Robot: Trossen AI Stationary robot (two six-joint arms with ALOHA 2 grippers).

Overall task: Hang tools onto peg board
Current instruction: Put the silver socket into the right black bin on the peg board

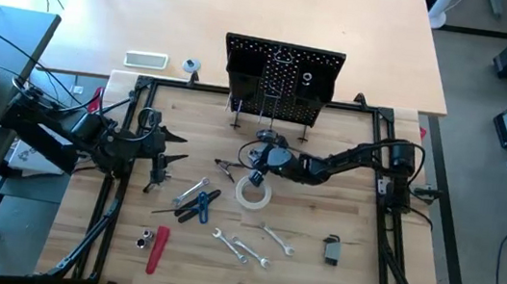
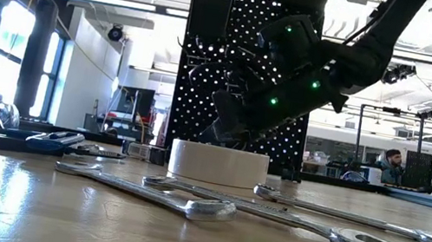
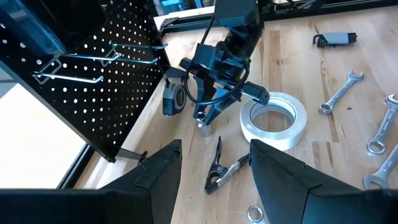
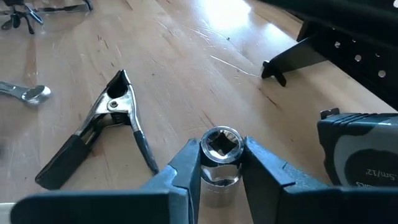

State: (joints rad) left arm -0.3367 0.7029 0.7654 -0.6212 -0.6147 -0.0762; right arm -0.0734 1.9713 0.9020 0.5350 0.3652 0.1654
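A small silver socket (image 4: 219, 144) stands upright on the wooden table, just in front of the peg board (image 1: 281, 73), and my right gripper (image 4: 219, 155) is shut on it. A grey tape measure (image 4: 360, 155) lies beside it, and a spring clamp (image 4: 99, 130) lies on its other side. The white tape roll (image 1: 252, 192) lies flat just nearer. My left gripper (image 3: 214, 168) hovers open at the table's left, touching nothing. Wrenches (image 1: 241, 247), blue-handled pliers (image 1: 197, 208) and a red-handled tool (image 1: 156, 246) lie near the front. My right gripper pinches the socket's round side wall (image 4: 217, 173) between its two fingers (image 4: 183, 168), one on each side, near the socket's top. The fingers come slanting down from the table's right side. The socket stays upright with its square hole up and its bottom on the table.
The peg board's wire hooks (image 3: 93, 59) stick out toward the table's near side, and its thin foot (image 4: 292, 62) rests close behind the socket. A folding hex key set (image 1: 331, 249) lies at the front right. Bare wood lies between the tape roll and the wrenches.
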